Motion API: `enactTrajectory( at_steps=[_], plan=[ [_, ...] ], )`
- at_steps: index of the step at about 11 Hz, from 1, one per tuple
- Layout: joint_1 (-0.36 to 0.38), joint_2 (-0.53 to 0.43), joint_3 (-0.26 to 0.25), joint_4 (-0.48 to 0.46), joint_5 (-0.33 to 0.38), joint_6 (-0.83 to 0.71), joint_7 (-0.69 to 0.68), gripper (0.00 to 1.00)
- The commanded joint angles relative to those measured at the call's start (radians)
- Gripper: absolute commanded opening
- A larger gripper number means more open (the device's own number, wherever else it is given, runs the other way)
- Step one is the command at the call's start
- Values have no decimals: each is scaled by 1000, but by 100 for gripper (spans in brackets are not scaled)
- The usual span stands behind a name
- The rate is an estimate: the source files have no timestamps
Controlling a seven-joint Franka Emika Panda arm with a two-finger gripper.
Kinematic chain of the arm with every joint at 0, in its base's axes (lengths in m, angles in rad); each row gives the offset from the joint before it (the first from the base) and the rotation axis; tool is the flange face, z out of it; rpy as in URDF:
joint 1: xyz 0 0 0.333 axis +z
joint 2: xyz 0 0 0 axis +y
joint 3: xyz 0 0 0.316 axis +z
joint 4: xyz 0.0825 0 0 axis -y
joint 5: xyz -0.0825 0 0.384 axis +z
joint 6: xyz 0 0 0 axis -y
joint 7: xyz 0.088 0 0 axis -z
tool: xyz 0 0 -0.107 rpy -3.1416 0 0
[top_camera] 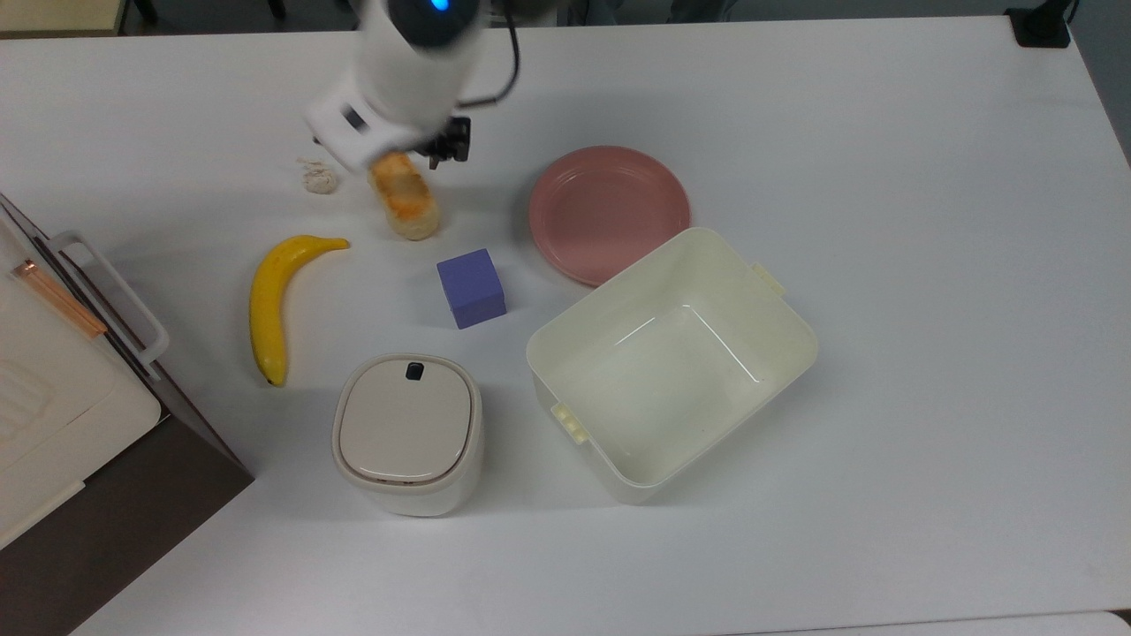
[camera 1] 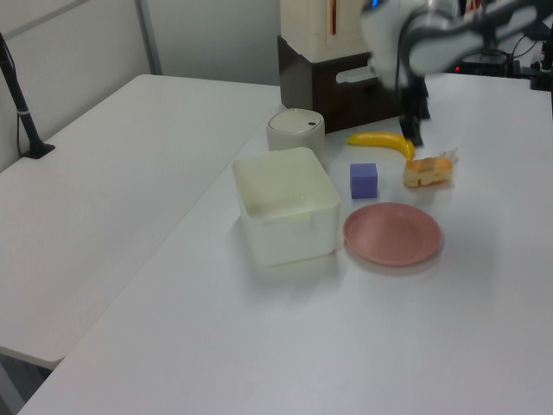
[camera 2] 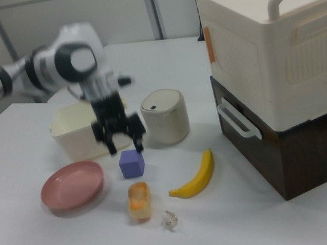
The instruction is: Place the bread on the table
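Observation:
The bread [top_camera: 405,198], an oblong bun with a toasted orange top, lies flat on the white table [top_camera: 884,177], between the off-white wad [top_camera: 320,179] and the pink plate [top_camera: 610,212]. It also shows in the left view as the bread [camera 1: 428,170] and in the right view as the bread [camera 2: 138,201]. My gripper [camera 2: 123,144] hangs open above the table with nothing between its spread fingers, lifted clear of the bread. In the top view the arm's white wrist [top_camera: 389,97] covers the bread's far end.
A purple cube [top_camera: 471,287] sits just in front of the bread and a banana [top_camera: 269,300] lies to the top view's left. An open cream bin [top_camera: 610,287], a lidded canister [top_camera: 408,433] and stacked boxes [camera 2: 278,61] stand nearby.

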Motion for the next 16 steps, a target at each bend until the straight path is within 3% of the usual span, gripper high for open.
enactTrajectory(
  at_steps=[1,3,4,5,6,7,8,11,16],
  plan=[
    [-103,-63,-36,233,300,-12,-10,100],
    [-111,-89,-66,286,410,-8,-14,100],
    [-99,-115,-56,286,378,-9,-17,100],
    [-59,-138,-47,281,298,-9,-18,100],
    [-10,-143,-46,286,307,-11,-14,100],
    [-2,-156,-48,292,373,-37,-17,100],
    [4,-167,-47,297,389,-108,-24,100],
    [-1,-159,-49,352,387,-266,-84,100],
    [-5,-158,-48,338,375,-275,-78,100]
  ],
)
